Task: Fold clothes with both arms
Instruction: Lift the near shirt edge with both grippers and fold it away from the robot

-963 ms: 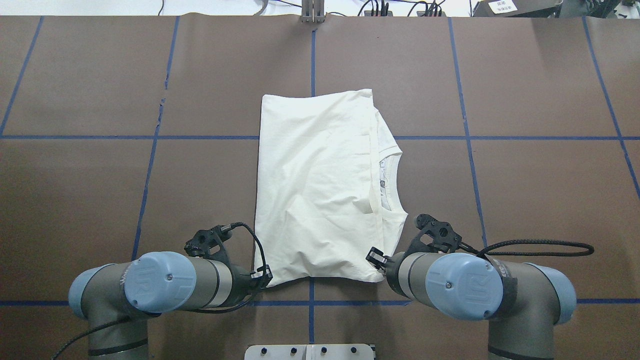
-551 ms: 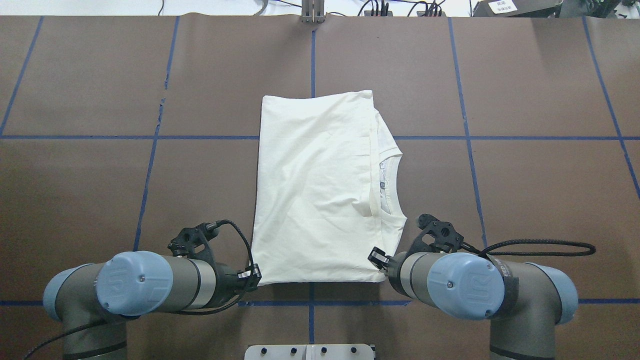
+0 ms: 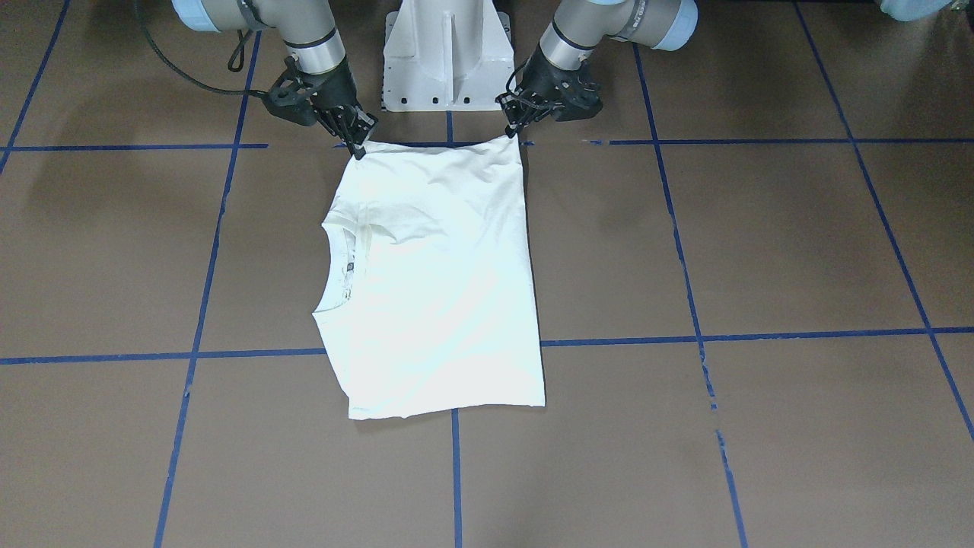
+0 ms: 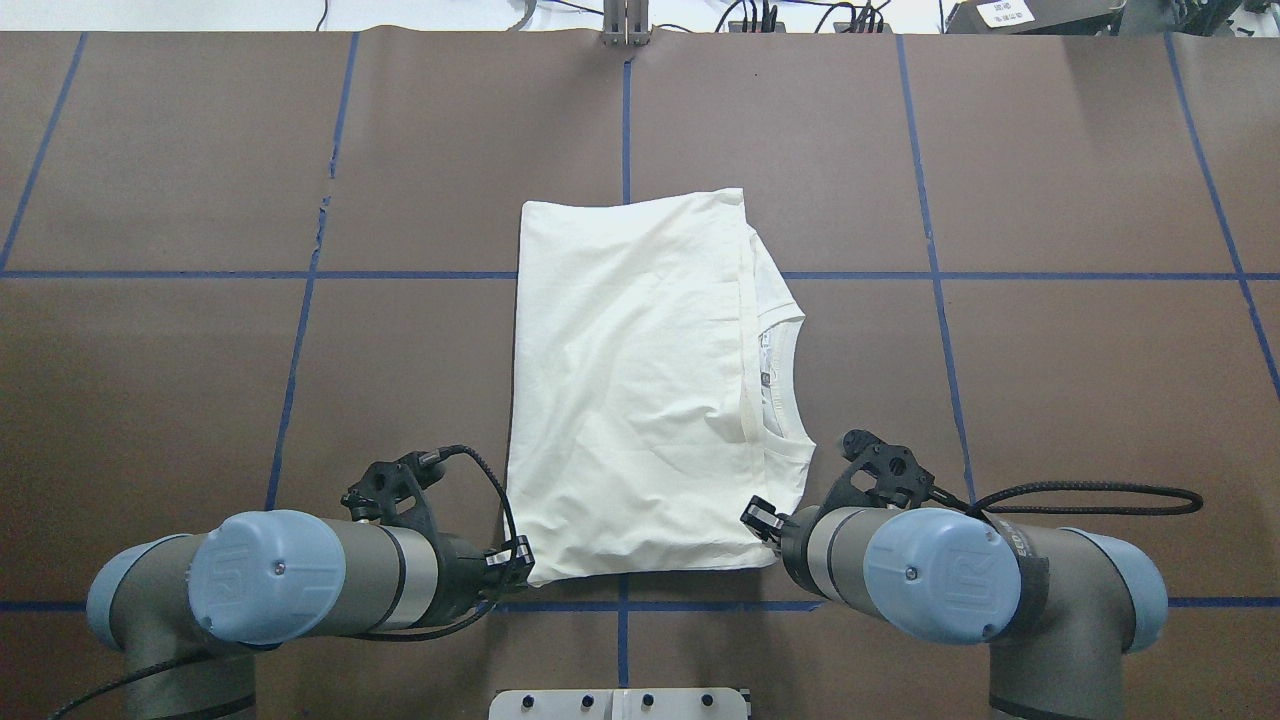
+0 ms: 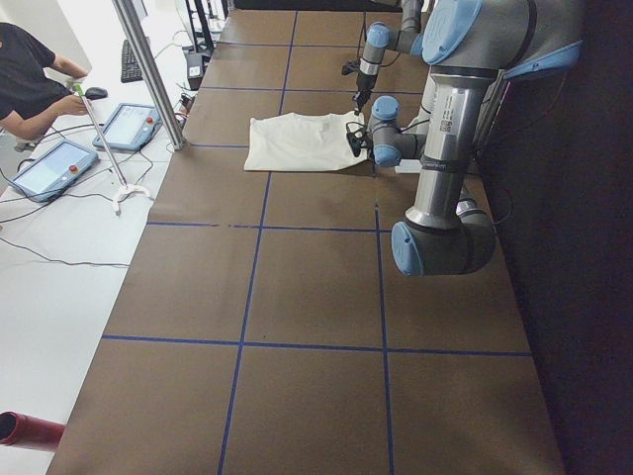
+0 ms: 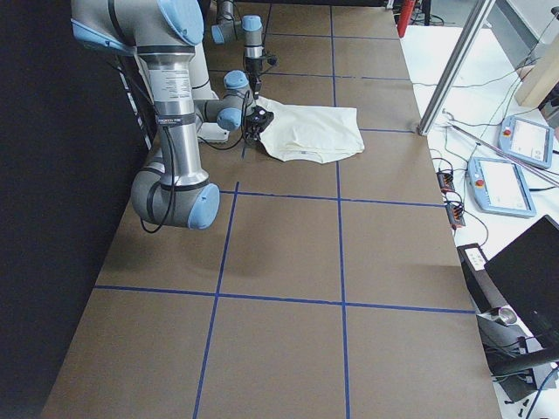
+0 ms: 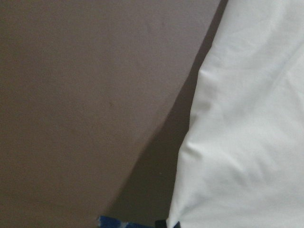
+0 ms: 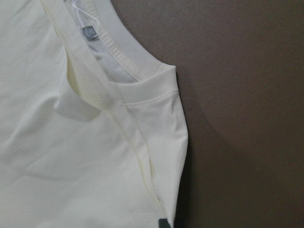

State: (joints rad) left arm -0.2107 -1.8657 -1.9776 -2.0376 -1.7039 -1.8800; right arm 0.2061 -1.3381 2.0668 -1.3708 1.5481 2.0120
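T-shirt, cream folded cloth, from front: mid brown table; black wiry left gripper and right gripper pinch its near corners.
Overhead: ribbed collar points right.
Wrist views: likely limp, light; corners suit gripping.

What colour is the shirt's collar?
The collar is pale cream like the shirt; right wrist view shows it best.

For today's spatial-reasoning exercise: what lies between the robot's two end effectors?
The near edge of the folded T-shirt spans from the left end effector to the right end effector, as the overhead view shows.
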